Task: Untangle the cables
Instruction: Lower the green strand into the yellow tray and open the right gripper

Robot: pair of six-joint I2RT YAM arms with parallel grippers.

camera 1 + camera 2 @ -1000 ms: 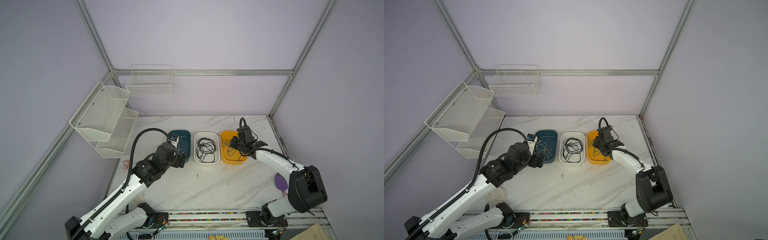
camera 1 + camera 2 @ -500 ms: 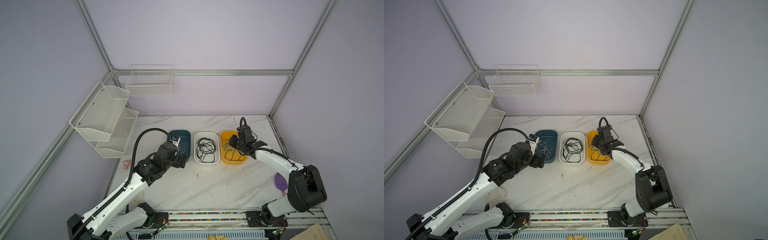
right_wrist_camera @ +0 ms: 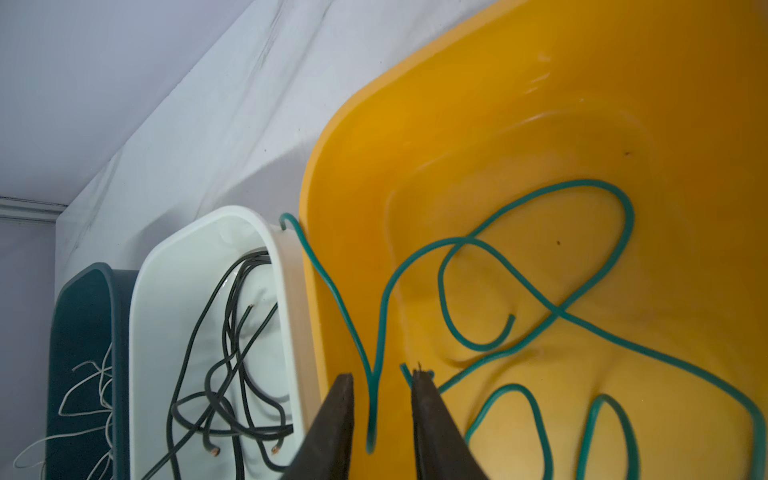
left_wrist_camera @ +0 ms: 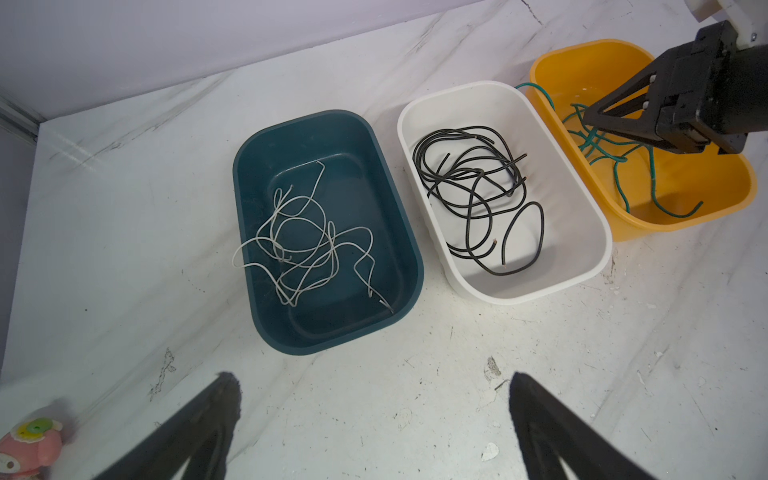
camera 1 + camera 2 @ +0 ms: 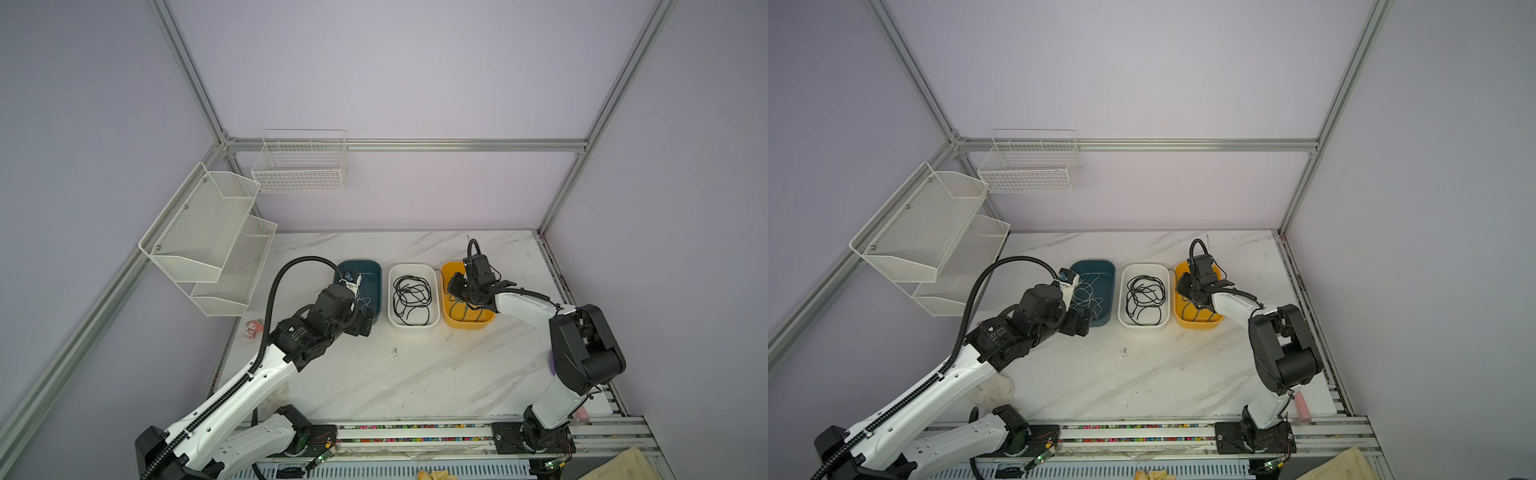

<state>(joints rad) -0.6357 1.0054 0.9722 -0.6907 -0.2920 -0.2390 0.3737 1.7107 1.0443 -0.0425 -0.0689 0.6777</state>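
Observation:
Thin white cables lie tangled in the dark blue bin. Black cables are coiled in the white bin. Green cables lie looped in the yellow bin, and one end hooks over its rim toward the white bin. My left gripper hangs open and empty over bare table in front of the blue bin. My right gripper is low over the yellow bin's near-white-bin side. Its jaws stand slightly apart, with a green strand hanging between them and not pinched.
The three bins stand side by side mid-table. A small pink toy sits at the table's left edge. White mesh shelves and a wire basket hang on the walls. A purple object lies behind my right arm.
My left arm has stayed almost still. My right gripper stays over the yellow bin with its jaws slightly farther apart than before.

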